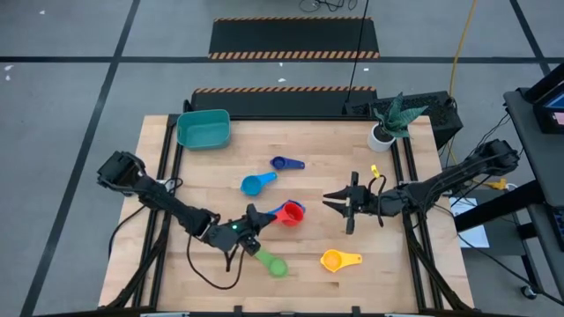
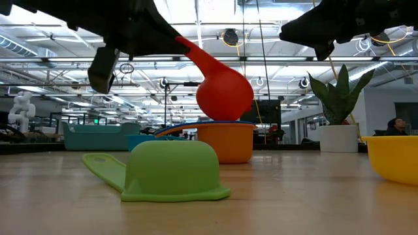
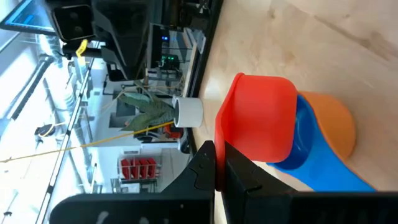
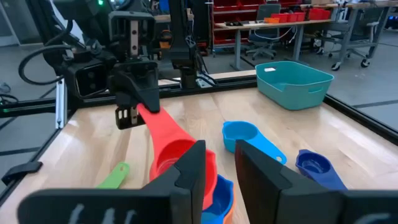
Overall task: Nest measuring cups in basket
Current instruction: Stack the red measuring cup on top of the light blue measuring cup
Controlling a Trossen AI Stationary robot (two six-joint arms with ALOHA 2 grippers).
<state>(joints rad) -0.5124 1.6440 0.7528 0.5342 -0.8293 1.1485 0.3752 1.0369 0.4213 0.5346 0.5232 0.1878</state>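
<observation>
Counting the measuring cups in the high view gives seven: a dark blue cup (image 1: 282, 163) and a light blue cup (image 1: 253, 184) lying apart on the table (image 1: 414, 282), a green cup (image 1: 275, 266) upside down nearer the front edge, a yellow cup (image 1: 333, 260) to the green one's right, and three gathered at the centre, where a red cup (image 1: 293, 213) sits over a blue cup (image 3: 311, 158) that rests inside an orange cup (image 3: 339, 127). One teal basket (image 1: 204, 129) stands at the table's far left corner, holding no cups, well apart from every cup. One white plant pot (image 1: 382, 136) stands at the far right corner. The left claw (image 1: 256, 217) is shut on the red cup's flat handle, holding that cup tilted above the blue and orange pair, with the basket far beyond it. The right claw (image 1: 342, 204) hangs just to the right of the stack, its fingers (image 4: 186, 171) narrowly apart and gripping nothing; the stack lies directly ahead of its tips, and the yellow cup lies below it toward the front edge.
</observation>
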